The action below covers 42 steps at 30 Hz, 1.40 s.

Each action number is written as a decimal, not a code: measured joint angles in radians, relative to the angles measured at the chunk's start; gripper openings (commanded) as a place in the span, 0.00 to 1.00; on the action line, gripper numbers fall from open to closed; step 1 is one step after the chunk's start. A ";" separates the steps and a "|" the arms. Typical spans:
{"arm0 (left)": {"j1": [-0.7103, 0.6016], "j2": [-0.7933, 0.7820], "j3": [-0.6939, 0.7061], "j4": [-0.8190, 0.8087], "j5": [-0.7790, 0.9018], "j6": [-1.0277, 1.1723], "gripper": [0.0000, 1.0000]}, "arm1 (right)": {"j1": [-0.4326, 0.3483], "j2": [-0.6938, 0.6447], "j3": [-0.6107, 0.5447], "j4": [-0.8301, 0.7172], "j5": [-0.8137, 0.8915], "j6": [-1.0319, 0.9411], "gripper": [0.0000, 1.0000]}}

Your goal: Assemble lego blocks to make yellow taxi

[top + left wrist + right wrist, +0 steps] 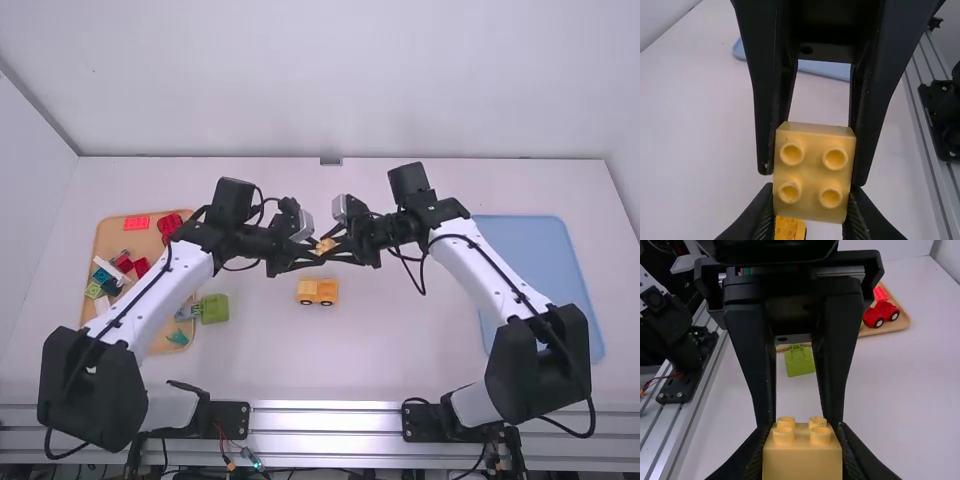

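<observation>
Left end effector (312,253): yellow block (326,246) is pinched.
Right end effector (338,245): the same block is gripped.
Yellow wheeled piece (317,290): seen on the surface (370,350), near the held block.

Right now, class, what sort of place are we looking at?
Probably a robotics lab workstation: two robot arms on a metal rail, a white table, and a tray of toy blocks.
</observation>
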 measured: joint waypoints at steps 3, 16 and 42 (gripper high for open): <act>0.000 0.000 0.000 0.000 0.000 0.000 0.21 | 0.000 0.000 0.000 0.000 0.000 0.001 0.23; -0.026 0.000 0.000 0.024 -0.070 -0.034 0.08 | -0.044 -0.002 0.000 0.027 0.061 0.047 0.99; -0.356 0.414 0.200 0.017 -0.497 -0.137 0.02 | -0.306 -0.933 -0.626 0.320 0.821 0.800 0.99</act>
